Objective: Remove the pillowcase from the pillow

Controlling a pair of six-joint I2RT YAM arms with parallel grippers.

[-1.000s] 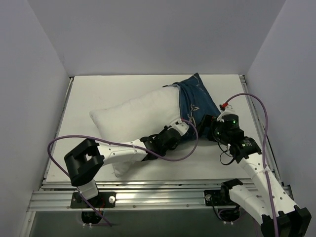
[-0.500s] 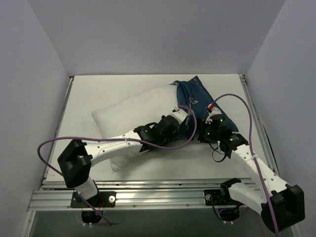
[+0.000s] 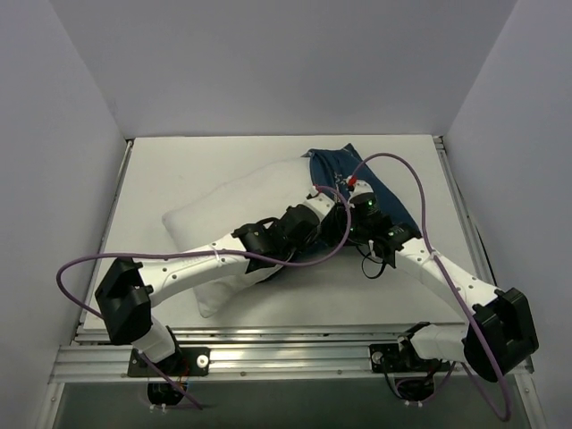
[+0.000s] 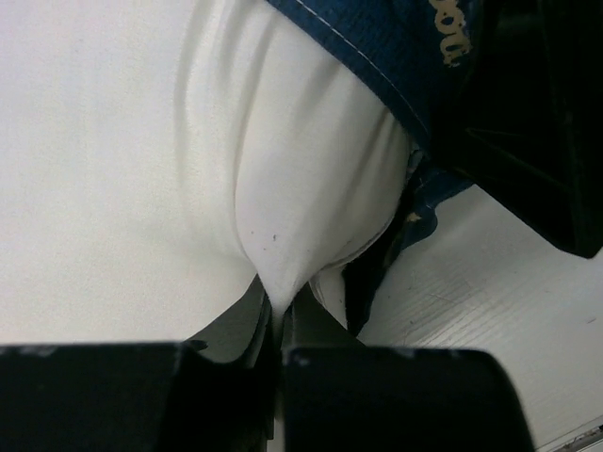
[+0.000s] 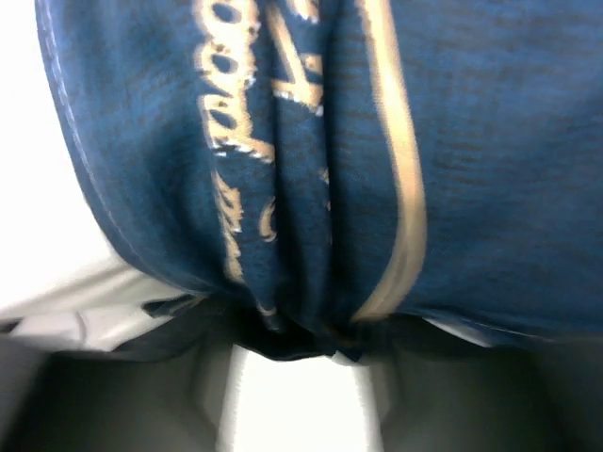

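Desk [image 3: 179, 161], left to right.

- Plump plain white fabric pillow [image 3: 237, 204]: lies slantwise across the middle of the desk. Most of it is bare; only the far right end sits inside the cover.
- Left gripper [image 4: 278, 318]: a second ago it was short of the pillow's right end and not fully closed. The arm has since risen a little, and the gripper is now clenched on a pinch of white pillow fabric just beside the cover's hem.
- Dark navy-blue fabric pillowcase with cream outline print [image 3: 332, 165]: bunched over the pillow's far right end.
- Right gripper [image 5: 301, 356]: has swung in from the right side of the desk. Navy cloth is gathered in pleats between its fingers, so it appears to be grasping the pillowcase.

Reading: each arm now has its own layer, so a pull apart looks set up.

Writing: looping cream marks on the navy cloth, too blurred to read. No brand or label seen.
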